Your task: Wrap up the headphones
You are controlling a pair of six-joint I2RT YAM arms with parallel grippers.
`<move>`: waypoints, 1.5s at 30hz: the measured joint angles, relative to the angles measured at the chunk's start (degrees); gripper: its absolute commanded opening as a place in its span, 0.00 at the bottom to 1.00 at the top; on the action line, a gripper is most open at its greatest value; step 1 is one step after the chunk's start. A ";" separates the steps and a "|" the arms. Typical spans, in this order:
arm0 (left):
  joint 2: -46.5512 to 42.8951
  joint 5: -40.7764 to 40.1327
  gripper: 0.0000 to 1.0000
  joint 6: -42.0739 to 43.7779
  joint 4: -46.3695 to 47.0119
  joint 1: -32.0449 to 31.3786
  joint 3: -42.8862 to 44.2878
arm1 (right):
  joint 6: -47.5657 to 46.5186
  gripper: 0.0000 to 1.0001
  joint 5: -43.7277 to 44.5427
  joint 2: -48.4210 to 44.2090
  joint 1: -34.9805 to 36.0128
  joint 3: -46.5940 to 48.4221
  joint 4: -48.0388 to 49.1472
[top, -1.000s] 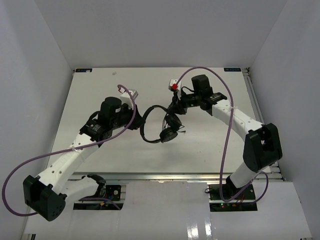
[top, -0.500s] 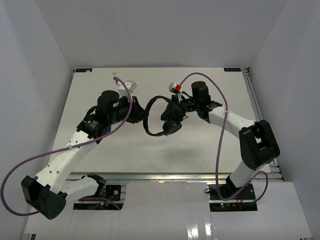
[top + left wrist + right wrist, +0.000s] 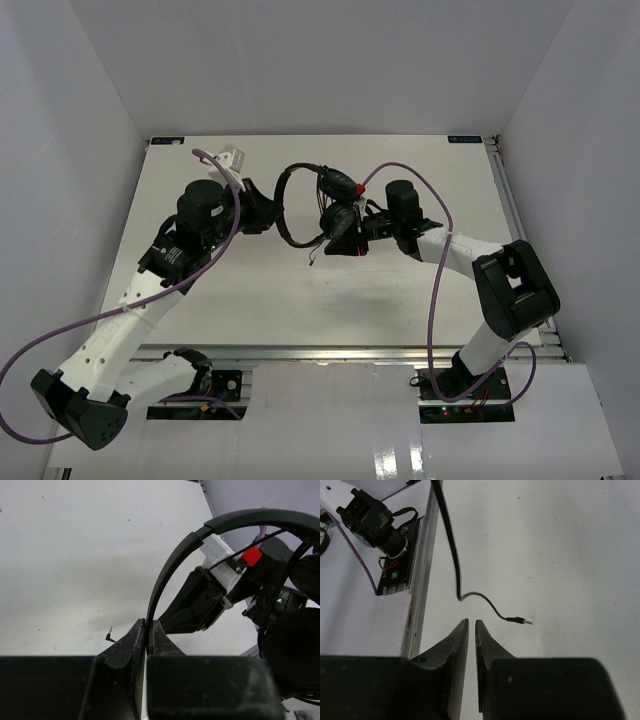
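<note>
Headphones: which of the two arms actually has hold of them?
The left arm: its jaws pinch the thin headband. The right arm has jaws almost closed on nothing, the cord's plug dangling beyond them.

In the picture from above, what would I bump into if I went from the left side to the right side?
left arm → left gripper → headband → earcups → right arm
</note>
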 measured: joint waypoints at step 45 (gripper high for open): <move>2.45 -3.70 0.00 -8.92 0.59 0.00 6.08 | 2.25 0.08 9.65 7.55 6.06 -0.71 33.91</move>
